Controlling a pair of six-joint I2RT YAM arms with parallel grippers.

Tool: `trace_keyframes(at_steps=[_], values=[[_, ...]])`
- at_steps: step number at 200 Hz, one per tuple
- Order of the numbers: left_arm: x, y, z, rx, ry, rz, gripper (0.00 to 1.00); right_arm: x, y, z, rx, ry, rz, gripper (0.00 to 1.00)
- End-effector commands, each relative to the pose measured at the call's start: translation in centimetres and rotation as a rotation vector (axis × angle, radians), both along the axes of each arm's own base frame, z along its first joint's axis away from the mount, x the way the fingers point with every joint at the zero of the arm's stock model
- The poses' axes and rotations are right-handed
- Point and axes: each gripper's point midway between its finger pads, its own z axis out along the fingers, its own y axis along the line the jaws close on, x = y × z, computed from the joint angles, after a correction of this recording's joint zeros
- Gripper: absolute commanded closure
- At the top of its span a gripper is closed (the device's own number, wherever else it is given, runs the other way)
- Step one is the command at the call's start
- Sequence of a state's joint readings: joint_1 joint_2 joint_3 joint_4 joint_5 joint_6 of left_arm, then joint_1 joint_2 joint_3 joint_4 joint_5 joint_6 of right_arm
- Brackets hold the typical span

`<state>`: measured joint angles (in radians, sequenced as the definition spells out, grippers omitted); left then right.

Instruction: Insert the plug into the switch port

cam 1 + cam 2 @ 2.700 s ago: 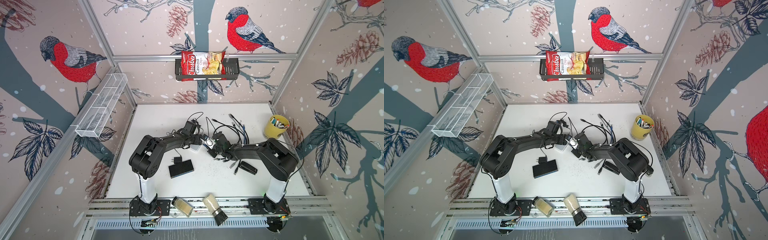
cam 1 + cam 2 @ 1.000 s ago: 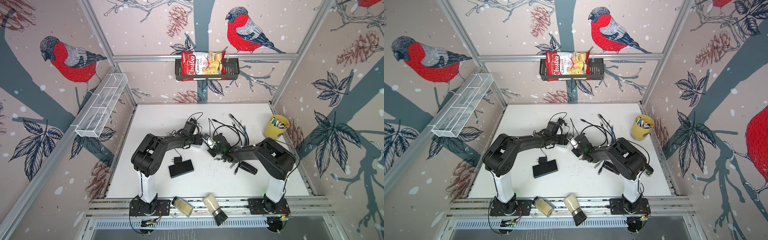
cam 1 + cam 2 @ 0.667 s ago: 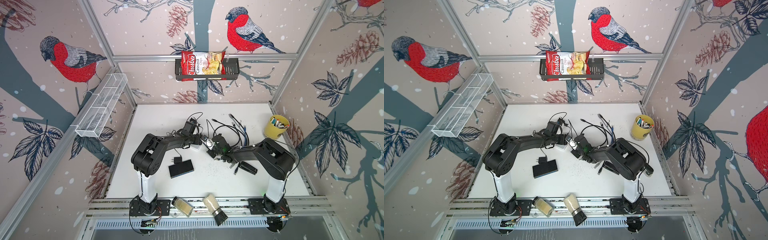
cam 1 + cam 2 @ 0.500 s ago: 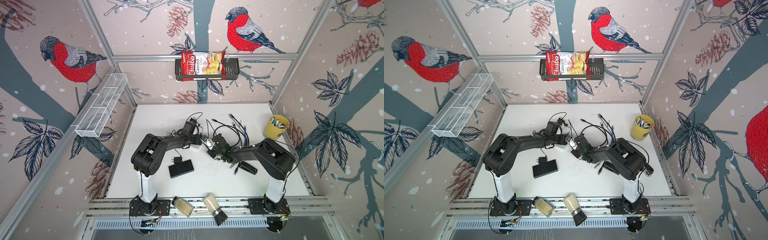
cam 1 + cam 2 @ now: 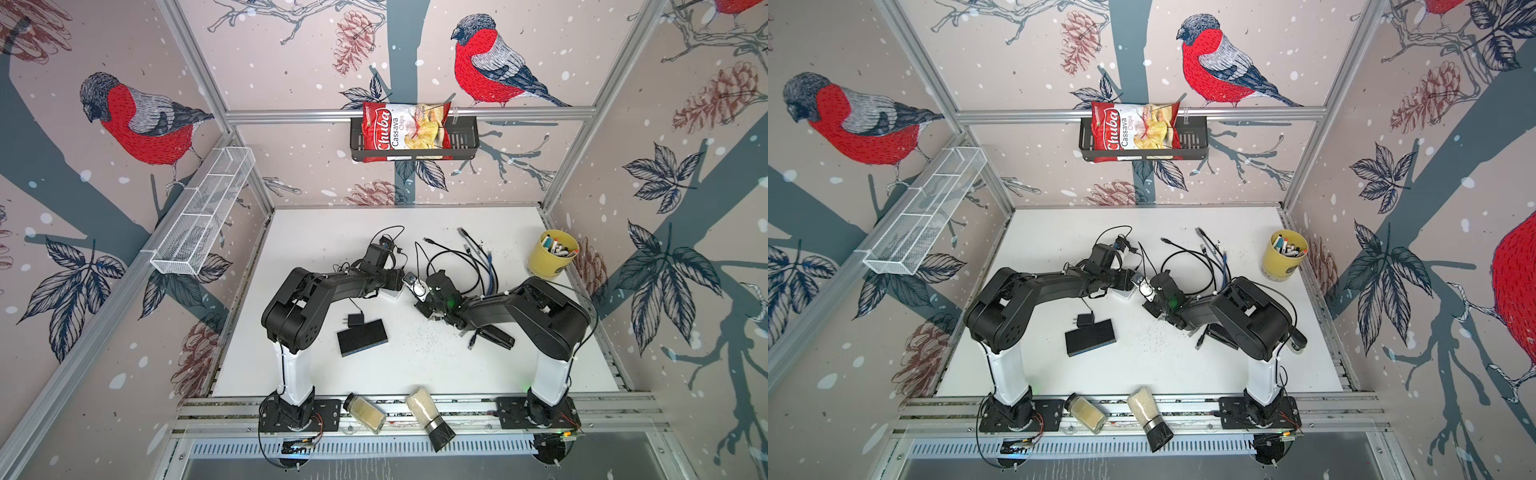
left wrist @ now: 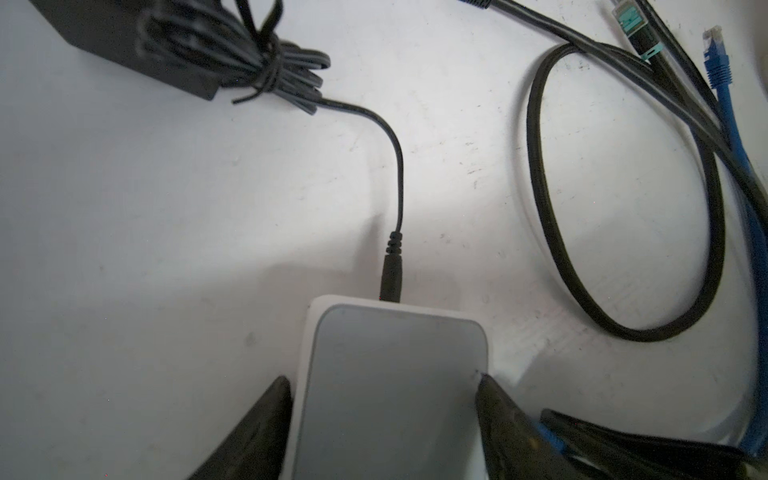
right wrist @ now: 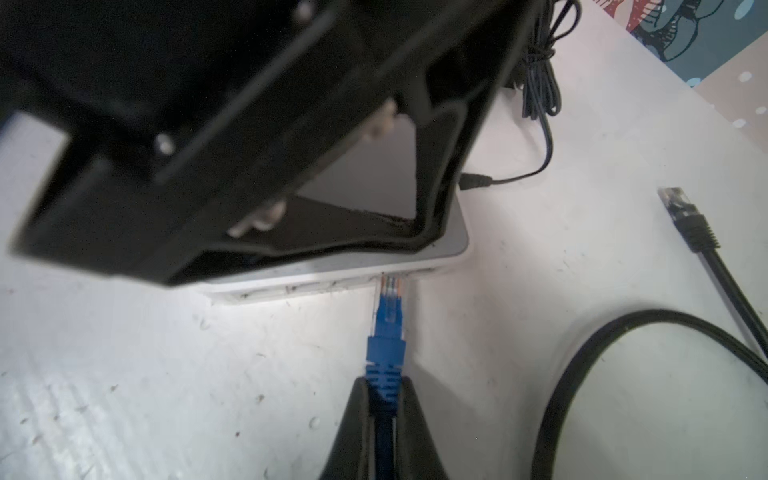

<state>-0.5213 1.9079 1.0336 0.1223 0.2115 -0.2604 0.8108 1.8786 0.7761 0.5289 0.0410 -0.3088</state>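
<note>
Two fingertips of the right pincer (image 7: pixel 385 384) are clamping the ribbed blue sleeve of the network cable (image 7: pixel 384 357), closed tight on it just behind the plug (image 7: pixel 388 303). The plug's clear tip is lying at the mouth of a port in the white switch (image 7: pixel 332 276), at the end of the row nearest the switch's corner. Its gold contacts are showing outside the housing, so it is looking lined up and barely started, not seated. Whether the tip is inside the opening at all I cannot tell from the right wrist view.

Across the switch, the left pincer (image 6: pixel 384 378) is standing spread wide, one finger (image 6: pixel 266 424) along each side of the grey-topped box. One fingertip is looking in contact with the edge, the other just beside it; whether they are truly squeezing I cannot tell. A thin black power lead (image 6: pixel 392 274) is already sitting in the switch's adjacent face.

Farther out on the white table (image 7: pixel 145 374), a black cable (image 7: pixel 623 328) is looping near the blue one, its black connector (image 7: pixel 681 212) lying free.

By my reading, picking up and aiming are looking done, and the bracing is about in place. What is remaining is the straight push until the latch catches, then letting go. A slightly skewed plug could be jamming on the port lip or shoving the light switch backward.
</note>
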Motion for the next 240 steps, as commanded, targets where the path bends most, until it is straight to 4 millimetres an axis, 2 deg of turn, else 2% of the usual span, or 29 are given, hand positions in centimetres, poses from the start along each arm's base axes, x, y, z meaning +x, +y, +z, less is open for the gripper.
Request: trace_keyframes(at_steps=[1, 68, 71, 86, 109, 140, 161, 163, 169, 202, 240], values=[[-5.9, -3.4, -0.2, -0.157, 0.193, -0.251, 0.33, 0.7, 4.4, 5.3, 0.214, -0.126, 0.125, 1.0], [-8.2, -5.2, 0.8, -0.236, 0.208, -0.369, 0.36, 0.7, 5.4, 6.3, 0.283, -0.118, 0.132, 1.0], [-8.8, -5.0, 0.3, -0.237, 0.226, -0.373, 0.36, 0.5, 5.4, 6.5, 0.288, -0.118, 0.137, 1.0], [-9.4, -5.0, 0.2, -0.255, 0.238, -0.388, 0.36, 0.1, 5.4, 6.6, 0.303, -0.122, 0.151, 1.0], [-9.4, -4.5, -0.6, -0.226, 0.25, -0.367, 0.36, -0.4, 5.1, 6.5, 0.315, -0.123, 0.149, 1.0], [-8.4, -3.8, -1.7, -0.158, 0.258, -0.31, 0.35, -1.0, 4.2, 5.9, 0.318, -0.115, 0.134, 1.0], [-8.6, -3.2, -2.8, -0.123, 0.283, -0.29, 0.34, -1.2, 3.6, 5.3, 0.307, -0.107, 0.122, 1.0], [-8.0, -3.6, -2.2, -0.13, 0.264, -0.294, 0.34, -1.2, 3.5, 5.2, 0.305, -0.107, 0.12, 1.0], [-7.8, -3.7, -2.1, -0.131, 0.262, -0.297, 0.34, -1.3, 3.4, 5.2, 0.303, -0.108, 0.117, 1.0], [-8.8, -4.0, -2.4, -0.144, 0.28, -0.355, 0.34, -1.9, 2.7, 4.9, 0.301, -0.136, 0.127, 1.0], [-10.3, -4.0, -2.8, -0.149, 0.306, -0.419, 0.34, -1.3, 2.6, 5.1, 0.3, -0.154, 0.104, 1.0]])
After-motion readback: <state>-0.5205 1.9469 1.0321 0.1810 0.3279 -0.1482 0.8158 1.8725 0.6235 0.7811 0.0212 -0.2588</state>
